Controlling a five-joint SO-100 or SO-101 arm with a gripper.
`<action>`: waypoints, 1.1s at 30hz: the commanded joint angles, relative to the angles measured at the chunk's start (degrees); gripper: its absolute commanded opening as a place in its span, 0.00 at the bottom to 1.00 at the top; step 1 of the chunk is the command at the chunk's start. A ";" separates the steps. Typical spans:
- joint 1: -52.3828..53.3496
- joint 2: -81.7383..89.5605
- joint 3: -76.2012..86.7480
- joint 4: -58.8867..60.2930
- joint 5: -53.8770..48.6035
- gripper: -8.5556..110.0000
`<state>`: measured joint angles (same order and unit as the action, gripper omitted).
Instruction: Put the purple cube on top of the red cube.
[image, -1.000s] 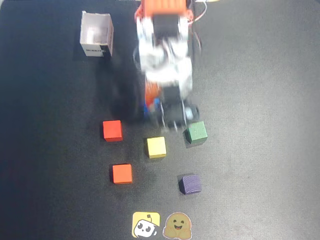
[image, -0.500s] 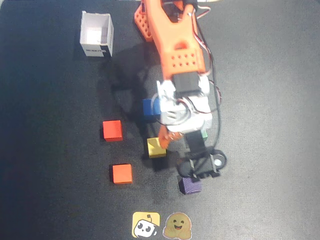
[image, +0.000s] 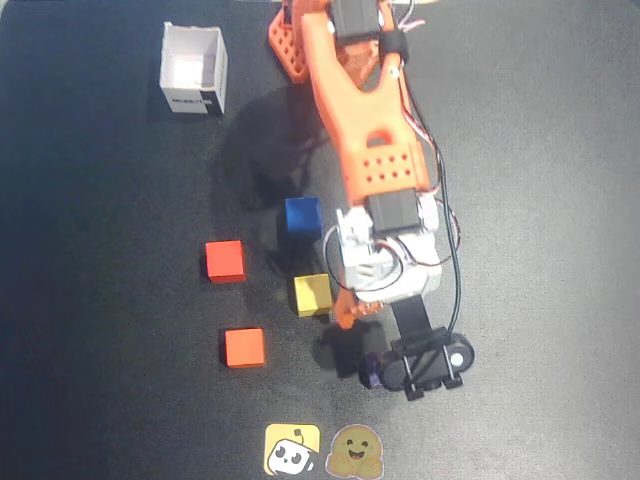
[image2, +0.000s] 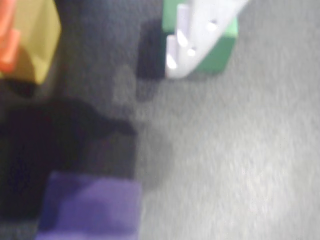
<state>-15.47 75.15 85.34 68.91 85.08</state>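
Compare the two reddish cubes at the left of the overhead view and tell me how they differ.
The upper cube is a deeper, purer red; the lower cube is lighter and more orange. In the overhead view the upper one lies slightly further left and closer to the blue cube; the lower one lies nearer the stickers. Both look equal in size and lie untouched on the dark mat.

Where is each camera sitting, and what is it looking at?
Overhead view: sits above, looks straight down on the black table; shows the whole orange arm and the gripper.
Wrist view: rides on the arm, looks down close at the mat; shows a white finger and an orange bit.
Both share the yellow cube and the purple cube.
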 joint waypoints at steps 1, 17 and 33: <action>-0.44 -0.97 -4.57 -0.97 1.23 0.27; -0.97 -6.24 -5.45 -9.14 4.66 0.26; -1.93 -10.11 -3.43 -19.51 6.59 0.26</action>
<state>-17.14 64.42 82.62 50.80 90.88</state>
